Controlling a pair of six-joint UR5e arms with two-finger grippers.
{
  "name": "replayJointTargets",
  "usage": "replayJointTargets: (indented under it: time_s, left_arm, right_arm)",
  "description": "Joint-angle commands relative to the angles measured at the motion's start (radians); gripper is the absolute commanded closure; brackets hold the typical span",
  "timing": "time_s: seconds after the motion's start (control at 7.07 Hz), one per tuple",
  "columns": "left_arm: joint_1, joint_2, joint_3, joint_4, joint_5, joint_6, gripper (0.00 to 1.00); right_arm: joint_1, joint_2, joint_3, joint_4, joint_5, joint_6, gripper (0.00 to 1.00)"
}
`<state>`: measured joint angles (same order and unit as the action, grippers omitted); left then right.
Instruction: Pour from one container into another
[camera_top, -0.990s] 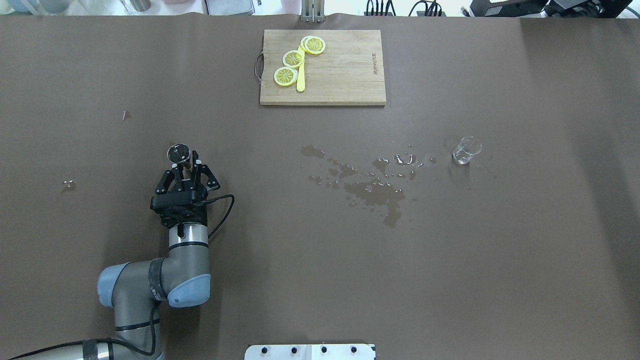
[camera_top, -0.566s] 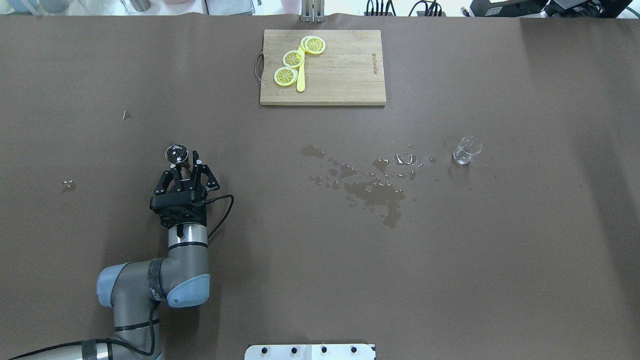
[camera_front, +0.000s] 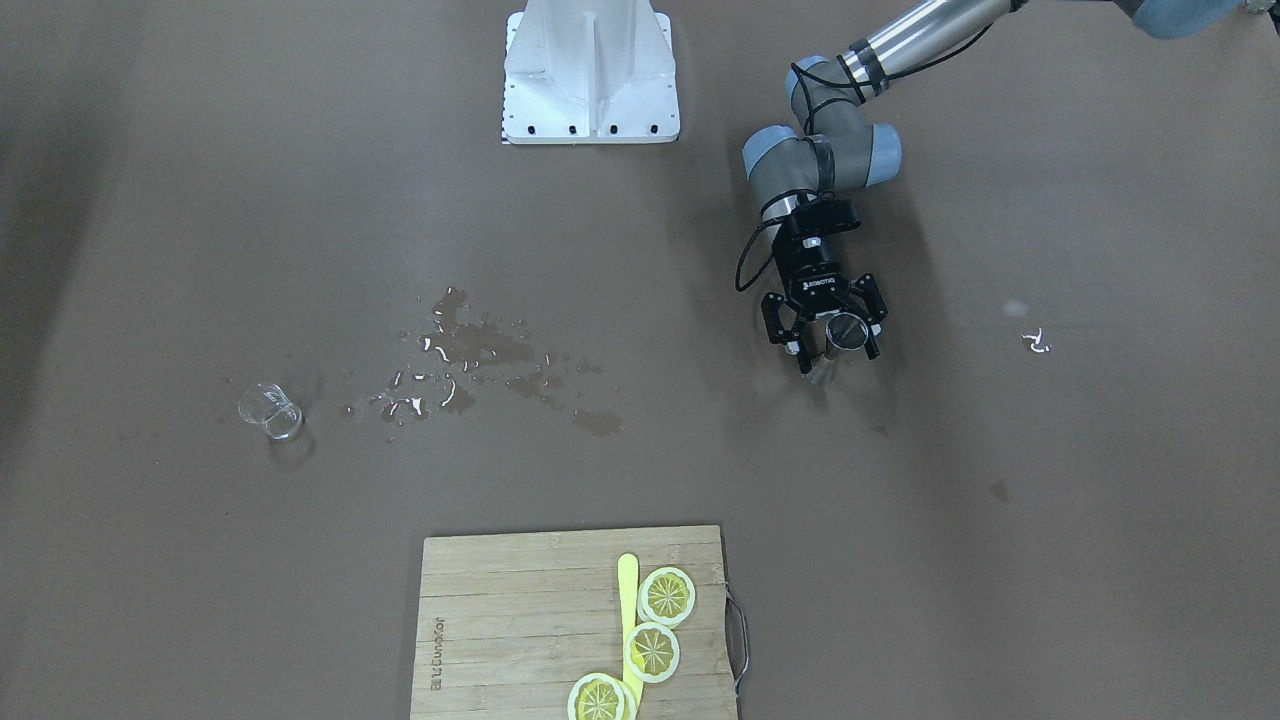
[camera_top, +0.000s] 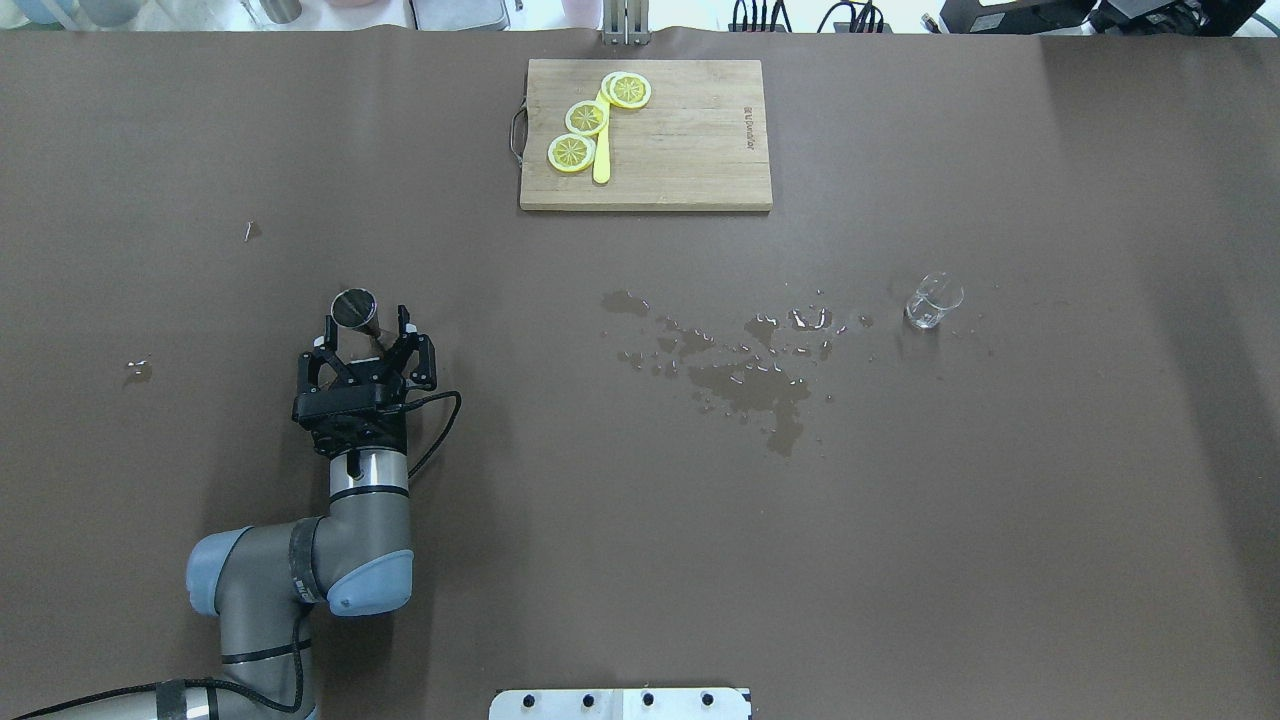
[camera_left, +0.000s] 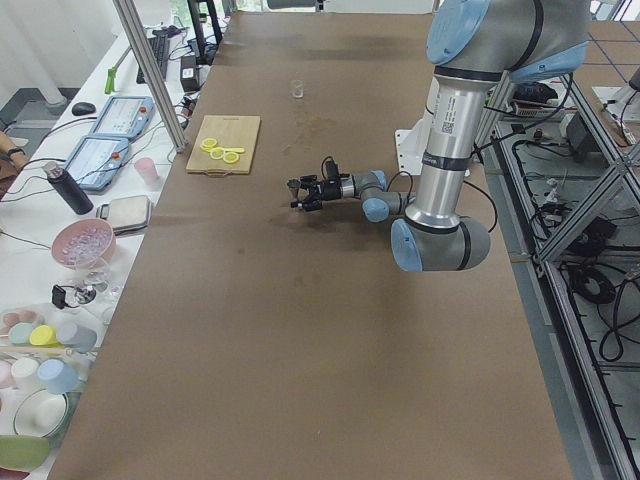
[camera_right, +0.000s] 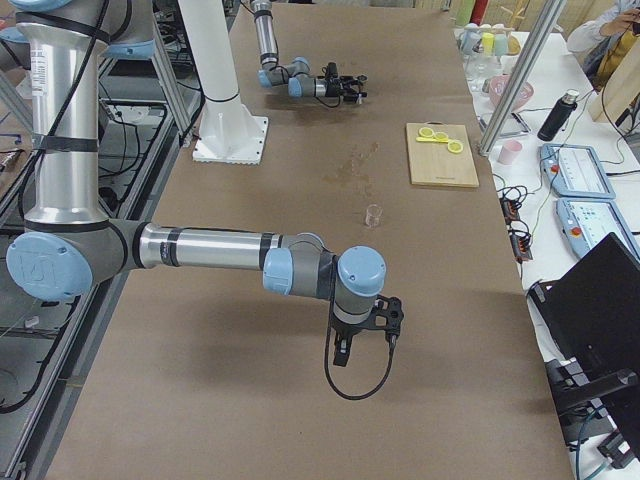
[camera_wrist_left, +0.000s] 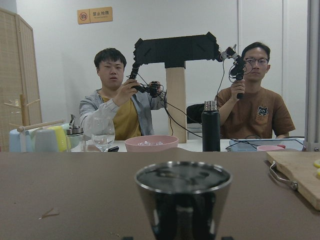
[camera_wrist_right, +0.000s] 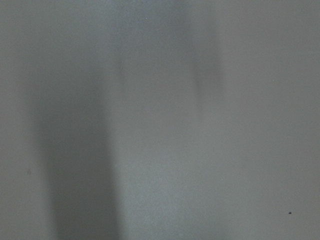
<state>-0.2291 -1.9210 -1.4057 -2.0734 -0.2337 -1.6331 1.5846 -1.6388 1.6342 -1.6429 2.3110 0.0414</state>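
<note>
A shiny metal cup (camera_top: 353, 308) stands upright on the brown table, left of centre. My left gripper (camera_top: 366, 325) is open, its fingers spread on either side of the cup's lower part and not pressing on it. The left wrist view shows the cup (camera_wrist_left: 183, 200) close and centred. The front view shows the same cup (camera_front: 848, 330) between the spread fingers of the left gripper (camera_front: 835, 352). A small clear glass beaker (camera_top: 933, 300) stands far to the right. My right gripper (camera_right: 366, 338) hovers low over bare table in the right side view; it is open.
Spilled water (camera_top: 750, 375) lies in a puddle between the cup and the beaker. A wooden cutting board (camera_top: 690, 150) with lemon slices and a yellow knife sits at the far edge. Two people sit behind the table in the left wrist view.
The left gripper's fingers have spread apart from the metal cup's lower part, and the wrist has shifted slightly left. The cup stays upright in place.
</note>
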Motion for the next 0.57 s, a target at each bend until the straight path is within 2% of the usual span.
replayJointTargets:
  time_s: [0.0, 0.42]
  left_arm:
    - [0.005, 0.005, -0.025, -0.001, 0.002, 0.001, 0.01]
    - [0.033, 0.04, -0.065, 0.004, 0.004, 0.006, 0.01]
  right_arm:
    - [0.0, -0.001, 0.009, 0.0, -0.001, 0.0, 0.0]
    - [0.0, -0.001, 0.01, 0.002, -0.001, 0.0, 0.0]
